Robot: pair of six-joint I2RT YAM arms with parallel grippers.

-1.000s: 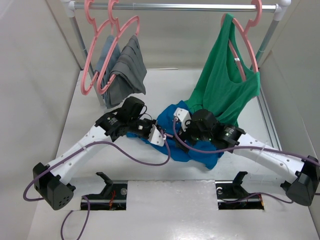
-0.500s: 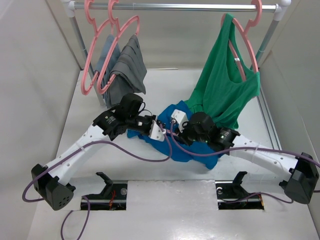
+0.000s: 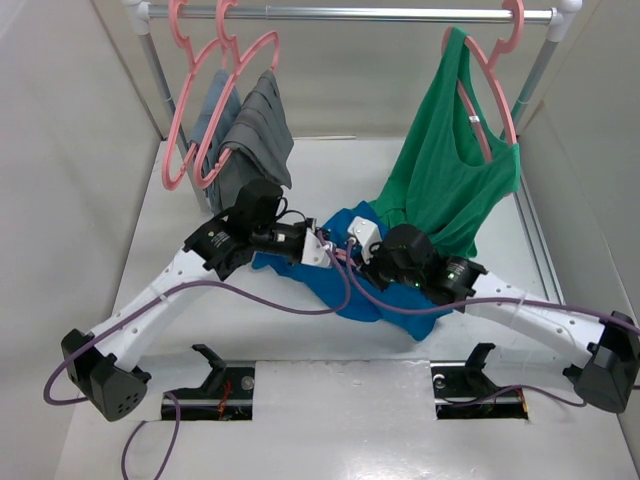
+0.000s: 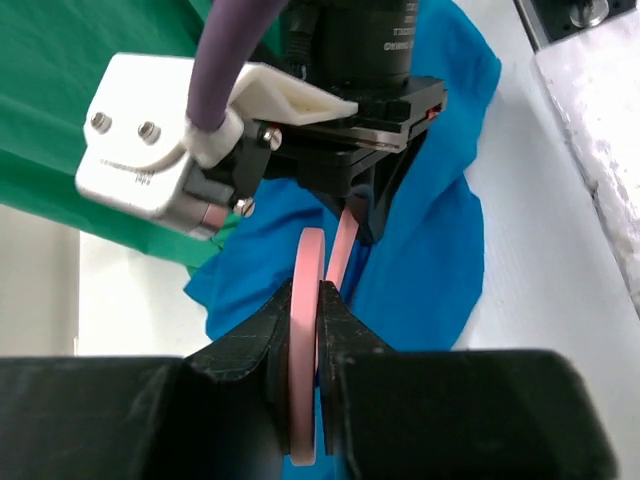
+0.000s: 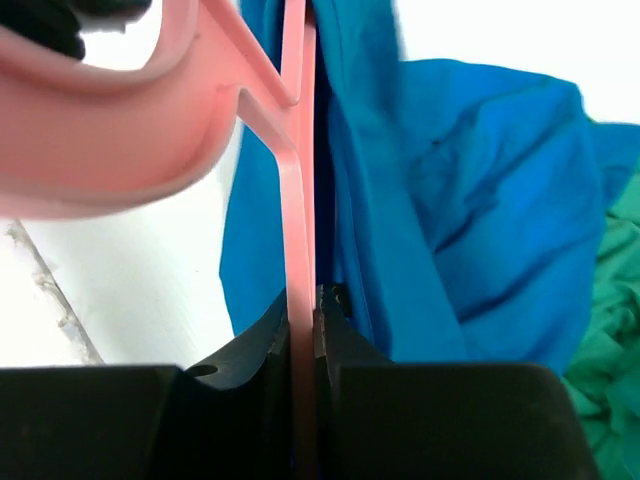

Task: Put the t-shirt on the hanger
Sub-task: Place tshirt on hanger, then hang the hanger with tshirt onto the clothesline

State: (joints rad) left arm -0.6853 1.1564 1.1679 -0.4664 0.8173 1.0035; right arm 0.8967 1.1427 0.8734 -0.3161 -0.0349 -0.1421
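The hanger (image 4: 306, 262) sits between the two grippers near the middle of the table (image 3: 200, 330). Each arm has its fingers clamped on it.

In the left wrist view, the left gripper (image 4: 318, 300) pinches one thin pink tube of the frame edge-on, and the tube runs straight up out of the dark fingers (image 4: 255, 345). Just beyond, the right gripper (image 4: 356, 220) comes down from above and bites a second pink strip close beside the first.

In the right wrist view, the right gripper (image 5: 308, 300) is clenched on a narrow upright bar of the hanger (image 5: 297, 200). The curved, broader pink part sweeps off to the left above the fingers (image 5: 250, 335).

The t-shirt (image 5: 470, 230) is in neither grip. It hangs from the hanger, directly to the right of the clamped bar in the right wrist view, and its nearest fold is close against the pink plastic. Whether that fold touches the bar cannot be told.

From above, the t-shirt (image 3: 385, 295) spreads under and behind the right gripper (image 3: 347, 250). The left gripper (image 3: 322, 250) reaches in over its left edge.

The green tank top (image 3: 450, 170) hangs from the rail (image 3: 350, 14) on its own pink hanger, with its hem draping down just behind the blue fabric. Grey garments (image 3: 250, 140) hang at the rail's left end, well apart.
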